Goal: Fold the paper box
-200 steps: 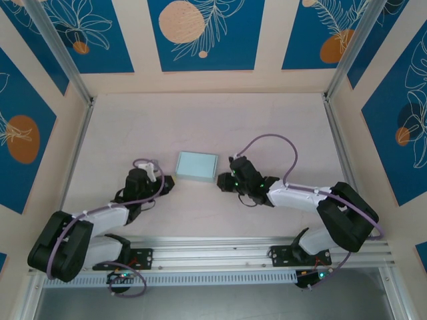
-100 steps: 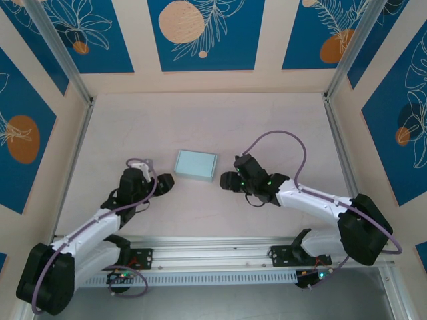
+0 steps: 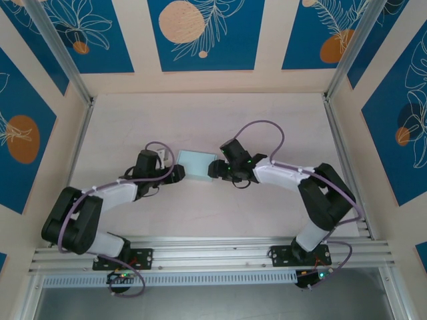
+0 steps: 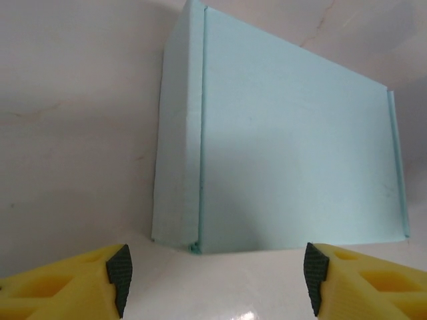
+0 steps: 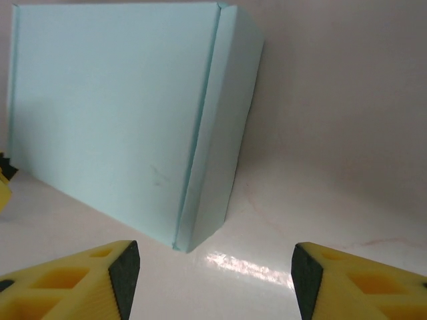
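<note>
Paper box (image 3: 196, 164): pale blue, folded shut, lying flat near the middle of the table (image 3: 200, 120).
Long side of the box: running left to right in the top view, a little tilted, with the right end a bit nearer.
Short sides: facing the two grippers, one to the left and one to the right.
Top of the box: flat and smooth, facing up.
Left gripper (image 3: 175, 175): just beside the near left corner of the box, pointing right at it.
Left gripper's state: jaws wide apart, holding nothing.
Left wrist view: box (image 4: 293, 167) just past the yellow fingers, its left wall and a folded edge showing; left gripper (image 4: 217, 270) spread wider than that near corner.
Right gripper (image 3: 215, 170): just beside the right end of the box, pointing left at it.
Right gripper's state: jaws wide apart, holding nothing.
Right wrist view: box (image 5: 113, 120) ahead of the fingers, its right wall facing the camera; right gripper (image 5: 210, 273) with bare table between the black pads.
Touching or not: cannot tell from the top view.
</note>
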Motion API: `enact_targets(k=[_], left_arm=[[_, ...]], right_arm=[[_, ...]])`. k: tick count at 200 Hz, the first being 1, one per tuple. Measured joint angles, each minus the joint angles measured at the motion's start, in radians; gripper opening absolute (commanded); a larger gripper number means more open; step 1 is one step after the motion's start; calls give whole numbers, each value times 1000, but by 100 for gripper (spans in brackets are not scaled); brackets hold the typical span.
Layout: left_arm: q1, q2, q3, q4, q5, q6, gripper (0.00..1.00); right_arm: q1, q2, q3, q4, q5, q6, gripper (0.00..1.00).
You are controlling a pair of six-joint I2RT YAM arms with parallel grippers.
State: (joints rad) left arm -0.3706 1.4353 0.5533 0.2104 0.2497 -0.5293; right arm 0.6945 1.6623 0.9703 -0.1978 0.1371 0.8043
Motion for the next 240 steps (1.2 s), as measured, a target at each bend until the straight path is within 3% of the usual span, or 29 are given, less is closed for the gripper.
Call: enact_targets(k=[74,149,182,217,240], left_arm=[[1,133,101,71,74,28,59],[-8,270,176,169,132,-53,59],[-8,289,218,176,132,-68,60],[-8,289,254,174,122,-72,64],[-7,288,259,170,113,-75,71]], right_arm=[[-80,157,134,11,-95,-34,41],[-206,274,282,-8,-158,-96,38],[-222,277,286,-26,-172,-105,45],[-228,275,286,-46,-169,-125,62],[-236,248,286,-81,-156,-145,68]])
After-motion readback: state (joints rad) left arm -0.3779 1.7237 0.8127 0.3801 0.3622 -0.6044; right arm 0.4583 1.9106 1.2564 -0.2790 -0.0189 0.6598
